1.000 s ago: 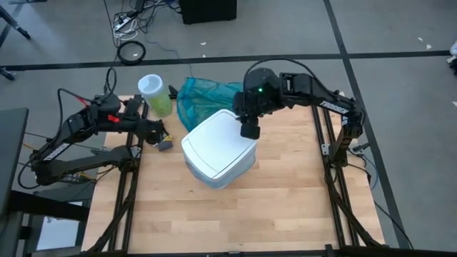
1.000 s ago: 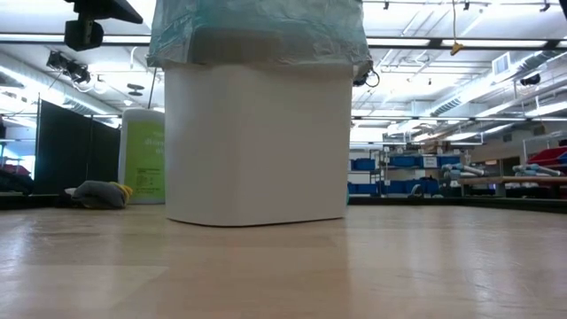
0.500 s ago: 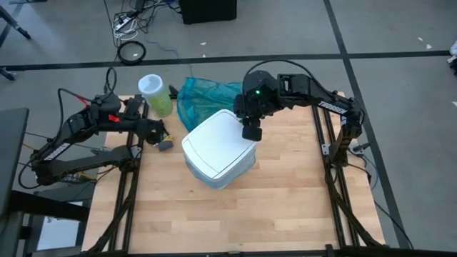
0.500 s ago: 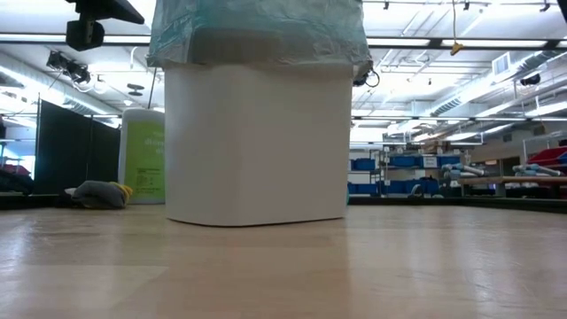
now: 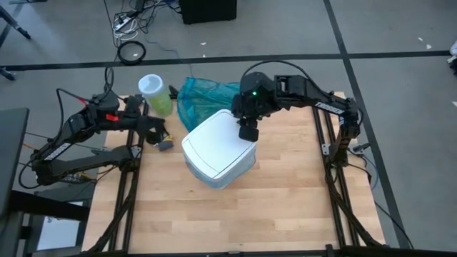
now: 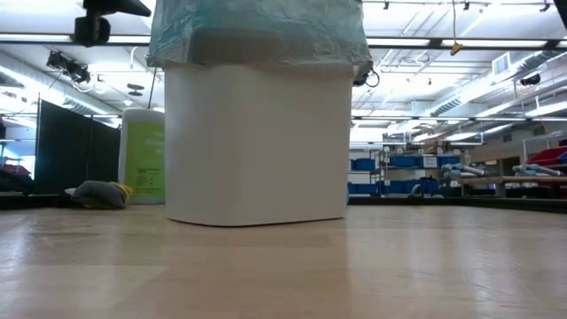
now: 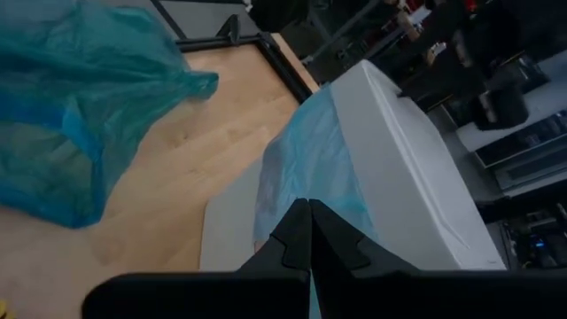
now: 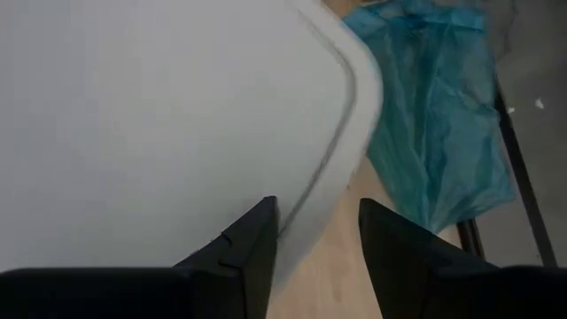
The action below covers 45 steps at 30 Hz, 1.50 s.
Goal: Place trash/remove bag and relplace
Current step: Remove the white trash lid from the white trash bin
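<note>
The counter (image 5: 285, 193) carries a white lidded bin (image 5: 218, 148) near its far middle; the light blue bag (image 6: 257, 31) is fitted under the bin's lid, draped over its rim. A teal-green bag (image 5: 203, 96) lies just behind the bin. Liner replacement appears done; no trash is visible. The right end effector (image 5: 248, 131), fingers spread and empty, hovers at the bin's far edge. The left end effector (image 5: 161, 137), pressed together, waits left of the bin.

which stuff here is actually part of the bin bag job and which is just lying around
Part of the job:
- white bin
- light blue bag over its rim
- right hand, open above the lid
- left hand, shut

Lying about:
- teal bag
- green canister
- grey lump
</note>
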Motion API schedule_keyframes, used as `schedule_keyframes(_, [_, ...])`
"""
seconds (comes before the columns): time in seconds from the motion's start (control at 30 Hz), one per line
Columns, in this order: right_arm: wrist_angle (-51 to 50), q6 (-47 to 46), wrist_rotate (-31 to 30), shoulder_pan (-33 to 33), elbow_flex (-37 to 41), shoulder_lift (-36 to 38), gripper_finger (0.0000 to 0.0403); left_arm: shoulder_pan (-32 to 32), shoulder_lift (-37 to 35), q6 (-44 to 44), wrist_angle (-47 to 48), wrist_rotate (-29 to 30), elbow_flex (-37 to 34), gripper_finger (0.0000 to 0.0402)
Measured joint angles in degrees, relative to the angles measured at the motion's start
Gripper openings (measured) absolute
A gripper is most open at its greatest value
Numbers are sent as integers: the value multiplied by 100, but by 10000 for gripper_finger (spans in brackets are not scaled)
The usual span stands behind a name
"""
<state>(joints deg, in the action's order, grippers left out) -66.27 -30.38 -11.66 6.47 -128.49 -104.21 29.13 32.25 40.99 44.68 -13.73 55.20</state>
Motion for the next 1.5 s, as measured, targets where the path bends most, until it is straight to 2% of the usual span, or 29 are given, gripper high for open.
schedule_keyframes(0.23, [68,-10,89,-9,-8,-152,150,2,-2,0,-33,5,2,5])
schedule_keyframes(0.33, [62,-90,96,-7,-8,-152,136,-1,-4,0,-68,5,2,5])
schedule_keyframes(0.57, [21,40,375,8,-4,-123,81,1,-4,-3,-165,5,4,5])
schedule_keyframes(0.7, [-82,63,545,65,-4,-117,21,1,-3,-4,-163,39,4,5])
schedule_keyframes(0.77, [-48,197,552,63,-4,-115,7,2,-2,-4,-163,43,4,5])
schedule_keyframes(0.83, [-32,244,561,60,-4,-115,16,1,-2,-7,-163,43,4,5])
schedule_keyframes(1.2, [199,243,526,63,3,-103,123,-1,-2,-6,-163,43,4,5])
schedule_keyframes(1.33, [431,142,556,40,5,-55,139,1,-2,-9,-161,43,4,5])
schedule_keyframes(1.5, [126,80,550,47,5,-53,142,-1,-2,-17,-161,47,4,5])
